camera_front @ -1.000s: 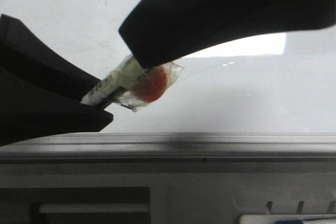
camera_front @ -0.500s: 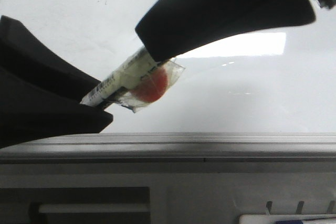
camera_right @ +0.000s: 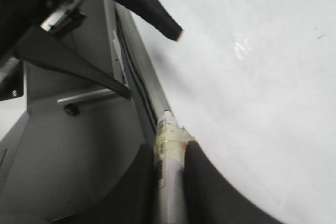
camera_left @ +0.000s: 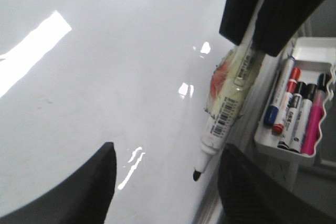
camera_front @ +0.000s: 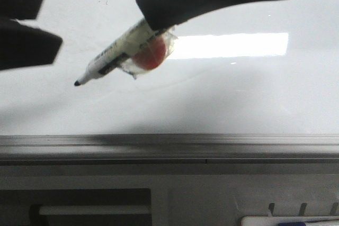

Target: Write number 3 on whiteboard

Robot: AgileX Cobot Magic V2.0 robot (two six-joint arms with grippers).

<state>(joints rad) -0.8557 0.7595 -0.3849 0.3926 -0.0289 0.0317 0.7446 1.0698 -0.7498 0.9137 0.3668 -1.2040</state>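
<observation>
The whiteboard (camera_front: 238,93) is glossy and pale, with a bright rectangular reflection; no black line of a number 3 shows on it. My right gripper (camera_front: 153,22) is shut on a white marker pen (camera_front: 116,51) wrapped in clear tape over a red patch. Its bare black tip points down-left, just above the board. The right wrist view shows the pen (camera_right: 168,140) clamped between the jaws of the right gripper (camera_right: 168,158). My left gripper (camera_front: 52,20) is open and empty at the left, apart from the pen; in its wrist view (camera_left: 168,150) the pen (camera_left: 226,119) hangs between its fingers.
A grey metal rail (camera_front: 212,146) runs along the board's near edge. A white tray (camera_left: 278,148) holding several coloured markers hangs below the rail at the right, and shows in the front view (camera_front: 286,220). A grey panel with a handle (camera_front: 95,210) lies below.
My left gripper has come off the pen's tip end, opened and drawn back up-left. The pen's black tip is now bare. My right gripper has lifted the pen slightly.
</observation>
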